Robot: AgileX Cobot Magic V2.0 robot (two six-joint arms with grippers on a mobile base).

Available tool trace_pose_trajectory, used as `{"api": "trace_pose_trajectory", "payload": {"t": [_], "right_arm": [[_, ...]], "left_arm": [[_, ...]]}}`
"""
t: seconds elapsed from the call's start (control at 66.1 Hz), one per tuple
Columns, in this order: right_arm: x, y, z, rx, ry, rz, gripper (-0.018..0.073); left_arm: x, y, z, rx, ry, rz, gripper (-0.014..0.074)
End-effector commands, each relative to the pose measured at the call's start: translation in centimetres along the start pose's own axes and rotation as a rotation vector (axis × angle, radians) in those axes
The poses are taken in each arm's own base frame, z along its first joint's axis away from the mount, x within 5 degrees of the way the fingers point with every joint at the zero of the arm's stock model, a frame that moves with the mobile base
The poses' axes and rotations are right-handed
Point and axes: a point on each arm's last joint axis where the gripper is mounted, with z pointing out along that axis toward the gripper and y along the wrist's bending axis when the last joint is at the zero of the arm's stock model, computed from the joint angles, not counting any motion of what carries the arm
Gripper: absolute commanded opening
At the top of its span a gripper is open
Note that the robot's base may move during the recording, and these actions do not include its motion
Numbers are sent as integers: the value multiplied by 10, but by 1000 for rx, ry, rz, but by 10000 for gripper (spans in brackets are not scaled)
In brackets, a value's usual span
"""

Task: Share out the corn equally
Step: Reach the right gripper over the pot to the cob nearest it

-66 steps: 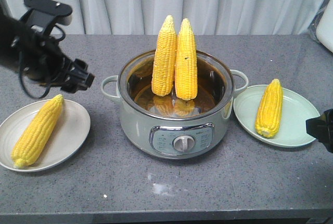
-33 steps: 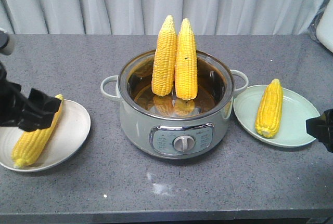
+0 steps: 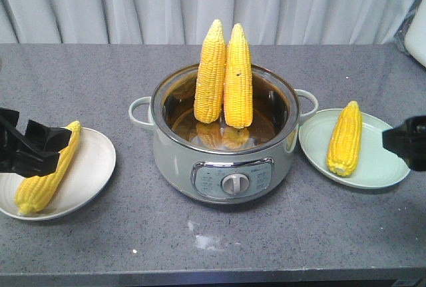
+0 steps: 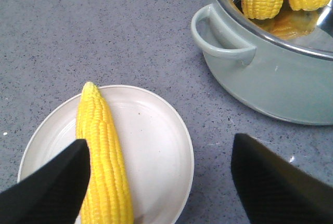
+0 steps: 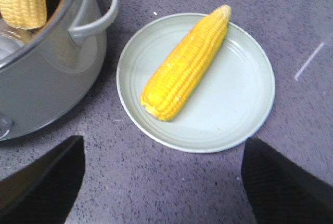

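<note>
Your two cobs not yet shared out, the left pot cob [image 3: 210, 74] and the right pot cob [image 3: 238, 77], stand upright and touching in the pot [image 3: 180, 160], tips up, long axes near vertical. One cob already lies flat on each side: the white-plate cob [image 3: 46, 174] on the white plate [image 3: 93, 167], the green-plate cob [image 3: 345, 137] on the green plate [image 3: 369, 167]. Your left gripper [image 4: 158, 148] hangs low over the white plate, jaws spread wide, holding nothing. Your right gripper [image 5: 162, 146] hovers by the green plate, likewise spread and empty. From either tool the pot cobs lie inboard and higher, each nearer its own side's arm, so a sideways pinch across the vertical axis looks right.
</note>
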Motion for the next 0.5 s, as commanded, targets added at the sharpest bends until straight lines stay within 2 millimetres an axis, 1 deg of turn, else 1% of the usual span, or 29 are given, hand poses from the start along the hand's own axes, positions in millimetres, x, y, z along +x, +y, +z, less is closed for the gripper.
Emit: {"api": "trace_pose_trajectory", "payload": {"t": [0.0, 0.303, 0.484], "right_arm": [[-24, 1, -4, -20, -111, -27, 580], [-70, 6, 25, -162, -145, -76, 580], [-91, 8, 45, -234, -165, -118, 580]], "left_arm": [[-13, 0, -10, 1, -108, 2, 544], [-13, 0, -10, 1, -108, 2, 544], [-13, 0, -10, 1, -106, 2, 544]]}}
